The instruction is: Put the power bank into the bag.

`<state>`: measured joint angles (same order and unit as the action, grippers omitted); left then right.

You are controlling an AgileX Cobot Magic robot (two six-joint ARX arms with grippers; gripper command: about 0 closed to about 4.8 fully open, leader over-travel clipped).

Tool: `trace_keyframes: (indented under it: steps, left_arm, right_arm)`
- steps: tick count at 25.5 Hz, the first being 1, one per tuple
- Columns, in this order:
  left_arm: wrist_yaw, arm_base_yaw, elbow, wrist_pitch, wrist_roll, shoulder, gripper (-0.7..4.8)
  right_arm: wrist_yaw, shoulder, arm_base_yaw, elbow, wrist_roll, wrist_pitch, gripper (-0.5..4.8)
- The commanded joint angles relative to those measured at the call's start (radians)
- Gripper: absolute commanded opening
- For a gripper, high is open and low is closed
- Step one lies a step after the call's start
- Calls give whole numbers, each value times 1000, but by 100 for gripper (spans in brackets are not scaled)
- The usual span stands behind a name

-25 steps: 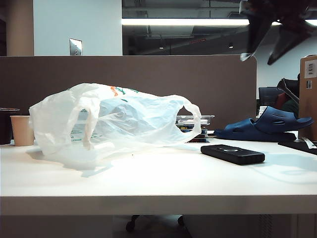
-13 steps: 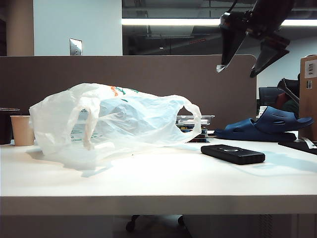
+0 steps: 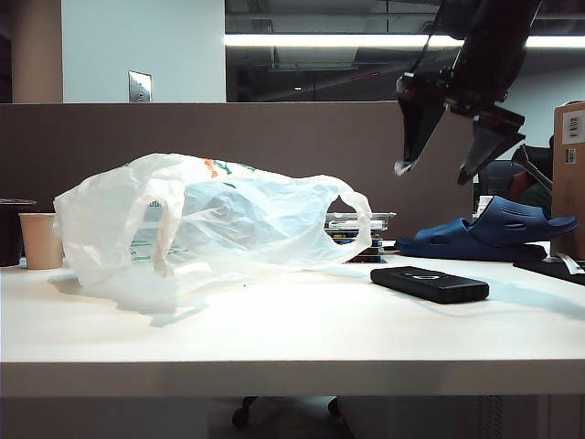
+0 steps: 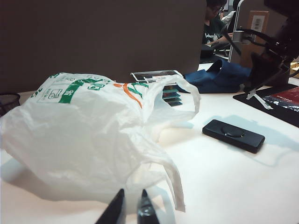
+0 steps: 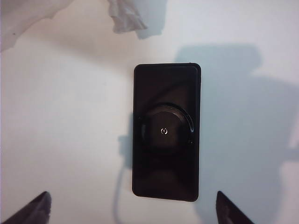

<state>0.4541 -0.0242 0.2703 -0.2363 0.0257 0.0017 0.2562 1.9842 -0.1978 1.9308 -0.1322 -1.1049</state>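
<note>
The power bank point(image 3: 430, 283) is a flat black slab lying on the white table, right of the bag point(image 3: 210, 224). The bag, thin white plastic with green and orange print, lies crumpled on its side, its loop handle pointing toward the power bank. My right gripper point(image 3: 431, 172) hangs open well above the power bank, fingers pointing down. In the right wrist view the power bank point(image 5: 166, 133) lies between the wide-spread tips of that gripper point(image 5: 131, 207), with nothing held. My left gripper point(image 4: 131, 193) is shut and empty, well above the table just in front of the bag point(image 4: 93, 130).
A blue sandal point(image 3: 494, 233) and a stack of cases point(image 3: 356, 236) lie behind the power bank. A cardboard box point(image 3: 569, 174) stands at the far right, a beige paper cup point(image 3: 41, 240) at the far left. A brown partition point(image 3: 238, 137) backs the table.
My right gripper has come down and leftward from the top of the exterior view to above the power bank. The bag, power bank and left arm have not moved.
</note>
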Motion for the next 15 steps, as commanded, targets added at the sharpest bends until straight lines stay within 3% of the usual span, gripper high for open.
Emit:
trace_keyframes:
  steps: [1, 15]
  left_arm:
    - [64, 0, 4, -11, 0, 0, 20]
    - [179, 1, 4, -82, 0, 0, 20]
  right_arm:
    - [-13, 32, -17, 5, -19, 22, 479]
    - [-50, 135, -46, 5, -21, 63, 479]
